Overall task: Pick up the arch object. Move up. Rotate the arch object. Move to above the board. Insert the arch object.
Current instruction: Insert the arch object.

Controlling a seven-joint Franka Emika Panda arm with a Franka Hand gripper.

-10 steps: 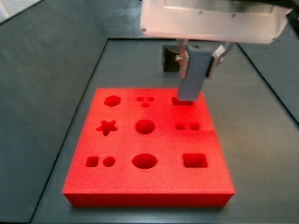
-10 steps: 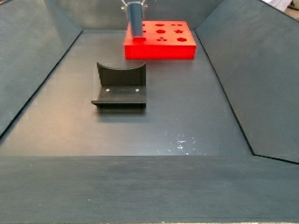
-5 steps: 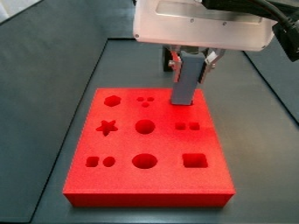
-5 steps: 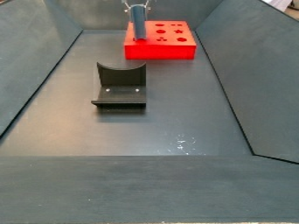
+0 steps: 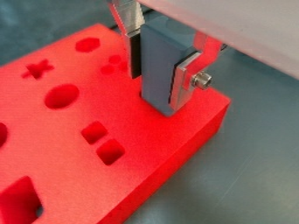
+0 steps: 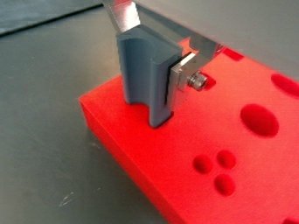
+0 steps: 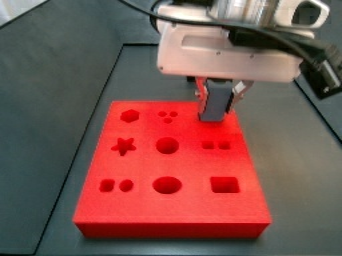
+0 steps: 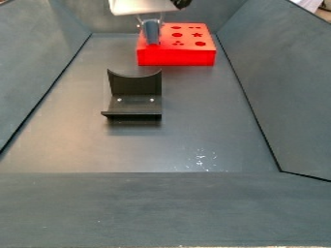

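My gripper (image 7: 218, 100) is shut on the arch object (image 6: 142, 74), a blue-grey upright block with a rounded concave groove in one side. It stands over the far right corner of the red board (image 7: 167, 200). The block's lower end touches or enters the board's surface there, as both wrist views show (image 5: 158, 74). The silver fingers (image 5: 187, 74) clamp its two sides. In a side view the gripper (image 8: 149, 24) and the block (image 8: 150, 32) are at the board's (image 8: 181, 53) near left corner. The recess under the block is hidden.
The dark L-shaped fixture (image 8: 132, 95) stands on the grey floor, well apart from the board. Sloping grey walls (image 8: 39, 87) enclose the floor. Other recesses, among them a star (image 7: 123, 147) and circles (image 7: 166, 184), lie open on the board.
The gripper has come down with the arch object. The block's lower end has dropped to the board's surface at the far right corner. The board has not moved.
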